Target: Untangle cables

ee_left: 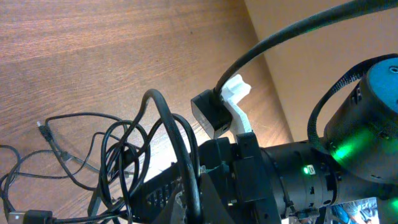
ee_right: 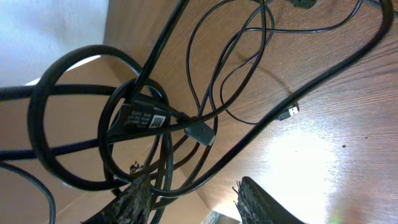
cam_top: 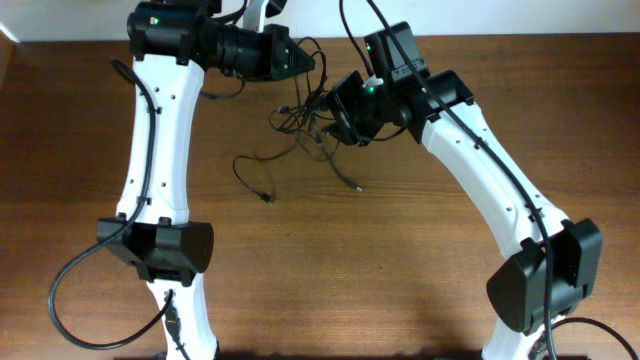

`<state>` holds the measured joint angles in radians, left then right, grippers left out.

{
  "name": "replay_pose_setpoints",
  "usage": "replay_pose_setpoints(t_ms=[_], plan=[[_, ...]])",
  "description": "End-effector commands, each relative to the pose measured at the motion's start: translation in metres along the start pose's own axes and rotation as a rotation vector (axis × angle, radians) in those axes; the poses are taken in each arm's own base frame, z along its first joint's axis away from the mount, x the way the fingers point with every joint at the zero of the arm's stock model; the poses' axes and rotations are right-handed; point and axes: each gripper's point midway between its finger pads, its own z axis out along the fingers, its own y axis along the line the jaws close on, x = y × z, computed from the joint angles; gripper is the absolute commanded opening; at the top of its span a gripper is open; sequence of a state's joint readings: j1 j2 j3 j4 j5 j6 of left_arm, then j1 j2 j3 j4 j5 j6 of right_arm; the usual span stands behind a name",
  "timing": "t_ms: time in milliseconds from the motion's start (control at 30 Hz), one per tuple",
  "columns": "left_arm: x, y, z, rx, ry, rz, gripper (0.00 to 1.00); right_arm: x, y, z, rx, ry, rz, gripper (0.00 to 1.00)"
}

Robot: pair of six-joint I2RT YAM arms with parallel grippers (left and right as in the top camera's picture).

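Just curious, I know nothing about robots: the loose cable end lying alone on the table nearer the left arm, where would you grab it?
Grip the loose cable end on the thin cord just behind its small plug, coming straight down from above. It lies flat on the table, apart from the tangle, so fingers could probably straddle it without snagging other loops.
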<state>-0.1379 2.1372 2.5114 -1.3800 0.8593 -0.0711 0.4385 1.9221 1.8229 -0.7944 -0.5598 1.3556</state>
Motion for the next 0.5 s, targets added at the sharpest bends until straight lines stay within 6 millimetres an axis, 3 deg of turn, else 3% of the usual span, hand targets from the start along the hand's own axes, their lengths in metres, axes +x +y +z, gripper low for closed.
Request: replay_pose_setpoints(t_ms=[0,67,133,200,233,300,333,367,467], plan=[[-0.003,-0.012,-0.008,0.007,-0.022,0.050,0.00,-0.012,-0.008,0.020,0.034,-0.023,0.108,0.43],[-0.004,-0.006,-0.008,-0.028,-0.027,0.051,0.00,-0.018,-0.009,0.029,0.028,-0.024,0.153,0.40],[-0.004,-0.003,-0.008,-0.046,-0.028,0.052,0.00,-0.022,0.004,0.029,-0.024,-0.033,0.123,0.38],[-0.005,0.006,-0.009,-0.101,-0.032,0.050,0.00,-0.022,0.005,0.029,-0.025,-0.035,0.092,0.18],[-0.006,0.013,-0.009,-0.140,-0.035,0.050,0.00,-0.027,0.004,0.027,-0.021,-0.054,-0.007,0.04],[-0.008,0.038,-0.015,-0.287,-0.046,0.047,0.00,-0.040,0.003,0.022,-0.015,-0.086,-0.203,0.04],[-0.007,0.057,-0.021,-0.406,-0.047,0.039,0.00,-0.041,0.010,0.010,-0.054,-0.067,-0.273,0.04],[-0.006,0.063,-0.023,-0.438,-0.042,0.035,0.00,-0.041,0.016,0.002,-0.080,-0.064,-0.303,0.04],[0.001,0.076,-0.020,-0.480,-0.015,0.014,0.00,-0.035,0.042,-0.054,-0.209,-0.049,-0.391,0.04]])
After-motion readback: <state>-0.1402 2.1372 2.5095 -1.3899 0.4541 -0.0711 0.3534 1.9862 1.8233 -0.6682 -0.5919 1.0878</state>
